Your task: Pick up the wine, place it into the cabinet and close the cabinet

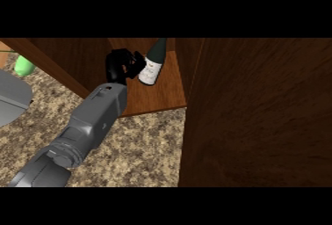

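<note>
Inside the wooden cabinet [165,94], the left hand [120,66], fingers curled but empty, sits beside the wine [152,66].

One grey forearm reaches up-right, its robot hand [121,66] with fingers curled, holding nothing.

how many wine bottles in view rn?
1. The wine bottle stands on the cabinet shelf, just right of the left hand. The open cabinet door fills the view's right and could hide others behind it.
</note>
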Robot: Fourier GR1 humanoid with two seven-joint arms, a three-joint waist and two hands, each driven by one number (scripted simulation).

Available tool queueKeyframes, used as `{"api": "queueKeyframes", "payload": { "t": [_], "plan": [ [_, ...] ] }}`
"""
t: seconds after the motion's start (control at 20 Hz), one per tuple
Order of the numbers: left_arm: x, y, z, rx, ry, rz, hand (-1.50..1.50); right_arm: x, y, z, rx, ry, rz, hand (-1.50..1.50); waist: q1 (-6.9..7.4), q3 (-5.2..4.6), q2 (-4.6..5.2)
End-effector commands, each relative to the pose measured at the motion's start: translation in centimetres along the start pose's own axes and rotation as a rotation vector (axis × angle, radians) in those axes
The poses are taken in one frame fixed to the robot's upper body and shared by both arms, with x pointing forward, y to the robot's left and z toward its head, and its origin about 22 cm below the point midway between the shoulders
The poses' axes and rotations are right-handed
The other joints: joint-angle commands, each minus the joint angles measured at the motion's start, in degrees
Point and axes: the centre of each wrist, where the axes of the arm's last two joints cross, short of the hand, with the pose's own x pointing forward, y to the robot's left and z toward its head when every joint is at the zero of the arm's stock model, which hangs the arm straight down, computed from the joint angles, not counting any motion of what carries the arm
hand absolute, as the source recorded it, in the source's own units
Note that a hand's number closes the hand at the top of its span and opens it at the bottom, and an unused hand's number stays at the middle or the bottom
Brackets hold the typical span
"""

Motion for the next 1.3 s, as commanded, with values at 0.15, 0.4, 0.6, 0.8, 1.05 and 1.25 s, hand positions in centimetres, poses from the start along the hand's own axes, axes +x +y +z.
{"api": "queueKeyframes", "payload": {
  "t": [0.15,0.4,0.6,0.8,1.05,1.25],
  "plan": [
    [-1.1,0.9,0.0,0.074,0.009,-0.131,1.50,0.4,0.1,0.2,0.014,-0.021,-0.007,-1.50,-0.26,-0.12,0.26],
    [-1.3,2.0,-0.6,0.051,0.010,-0.172,1.50,0.5,0.5,0.3,0.043,-0.028,0.006,-1.50,-0.78,-0.14,0.45],
    [-3.0,2.6,0.0,0.023,0.045,-0.139,-1.50,0.7,0.4,0.1,0.030,-0.025,-0.013,-1.50,-0.52,-0.32,0.55],
    [-2.3,3.4,-1.0,0.021,0.057,-0.127,-1.50,0.6,0.3,0.2,0.025,-0.043,0.003,-1.50,-0.21,-0.24,0.65],
    [-2.0,3.2,-1.1,0.021,0.054,-0.114,-1.50,0.6,0.5,0.3,0.046,-0.034,-0.006,-1.50,-0.49,-0.21,0.51],
    [-2.1,4.6,-1.9,0.002,-0.006,-0.133,-1.50,0.8,0.9,0.8,0.062,-0.030,0.003,-1.50,0.05,-0.26,-0.10]
  ]
}}
